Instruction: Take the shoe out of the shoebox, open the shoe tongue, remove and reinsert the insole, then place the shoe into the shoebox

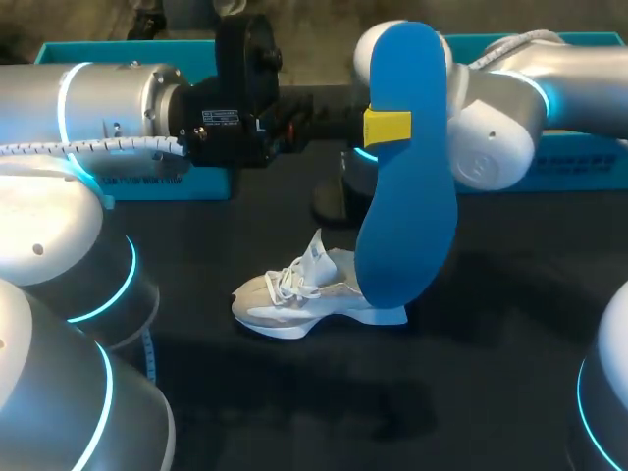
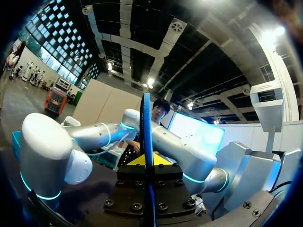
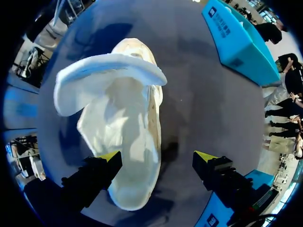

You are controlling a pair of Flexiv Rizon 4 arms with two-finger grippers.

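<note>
Where print shows: a small white label (image 1: 224, 118) with fine print sits on the black wrist block of the left arm (image 1: 108, 98), with a white mark beside it; none of it is read off here.
Box print: the teal box (image 1: 137, 182) at the back left carries faint white lettering on its front wall; the second teal box (image 1: 589, 147) at the back right shows lettering on its front wall too in the head view.
Insole (image 1: 407, 186): bright blue and smooth, held upright well above the table (image 1: 491, 353), broad end down; seen edge-on as a thin blue line in the left wrist view.
Left gripper (image 1: 388, 126): clamped on the insole near its upper part, one yellow tip flat against the blue face; in its own view both tips (image 2: 147, 161) press the edge from two sides.
Shoe (image 1: 294, 299): pale cream trainer with white laces (image 1: 289, 280), upright on its sole in the middle of the dark table, outside both boxes, toe toward the left arm; its heel is hidden behind the insole's lower end, contact cannot be told.
Tongue (image 3: 109, 78): pulled out wide and curled over the mouth of the shoe.
Right arm (image 1: 491, 128): comes in from the back right.
Right gripper (image 3: 158, 156): above the shoe, fingers spread wide with nothing held; one yellow tip over the shoe's side, the other over bare table.
</note>
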